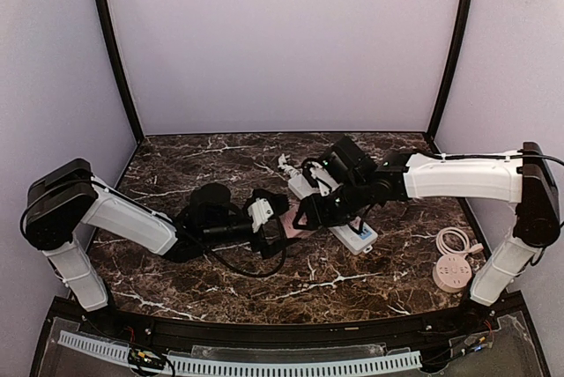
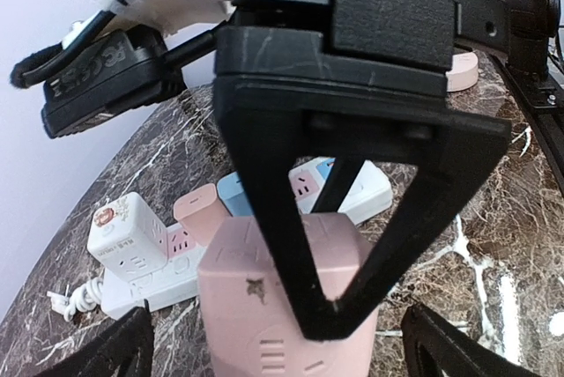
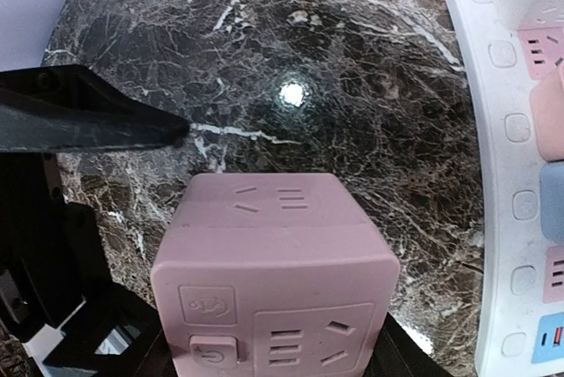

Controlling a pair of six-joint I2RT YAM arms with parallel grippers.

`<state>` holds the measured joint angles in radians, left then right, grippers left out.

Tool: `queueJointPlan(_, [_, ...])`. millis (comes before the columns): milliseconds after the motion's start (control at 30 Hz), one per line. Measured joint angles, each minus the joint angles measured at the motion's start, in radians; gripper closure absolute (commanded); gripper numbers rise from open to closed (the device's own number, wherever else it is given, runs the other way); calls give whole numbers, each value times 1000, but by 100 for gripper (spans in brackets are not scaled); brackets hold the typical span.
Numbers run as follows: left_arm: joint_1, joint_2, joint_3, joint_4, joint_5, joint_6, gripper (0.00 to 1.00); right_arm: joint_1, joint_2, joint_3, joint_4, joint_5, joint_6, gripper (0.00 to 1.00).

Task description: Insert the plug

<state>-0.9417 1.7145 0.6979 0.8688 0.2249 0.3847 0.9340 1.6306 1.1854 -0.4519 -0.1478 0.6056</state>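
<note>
A pink cube plug adapter (image 1: 292, 225) sits low over the marble table between both grippers. It fills the right wrist view (image 3: 273, 280) and the left wrist view (image 2: 282, 306). My right gripper (image 1: 310, 212) is shut on it, with black fingers (image 2: 291, 245) clamped on its sides; it also shows in its own wrist view (image 3: 278, 358). My left gripper (image 1: 273, 218) is open, and its fingertips (image 2: 119, 351) stand apart on either side of the cube. A white power strip (image 1: 339, 218) lies just right of the cube, seen also in the wrist views (image 3: 498, 130) (image 2: 366, 196).
The strip holds a white cube adapter (image 2: 123, 236), a pink plug (image 2: 198, 210) and a blue plug (image 2: 233, 194). A round pink socket with a coiled cable (image 1: 454, 269) lies at the right near the right arm's base. Enclosure walls stand on three sides.
</note>
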Motion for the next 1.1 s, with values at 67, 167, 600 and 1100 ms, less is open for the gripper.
queueJointPlan(67, [-1,-15,-16,2,-8,-7,1,0,-1,4,-30,18,-16,99])
queueJointPlan(167, [-1,-44,-32,6,-32,-22,1,0,-9,17,-86,42,-46,100])
queueJointPlan(600, [-1,-177,-93,27,-278,-188,1,-31,-184,41,-364,254,-249,100])
queueJointPlan(1100, [-1,-228,-165,32,-423,-266,1,-206,-169,2,-408,317,-415,100])
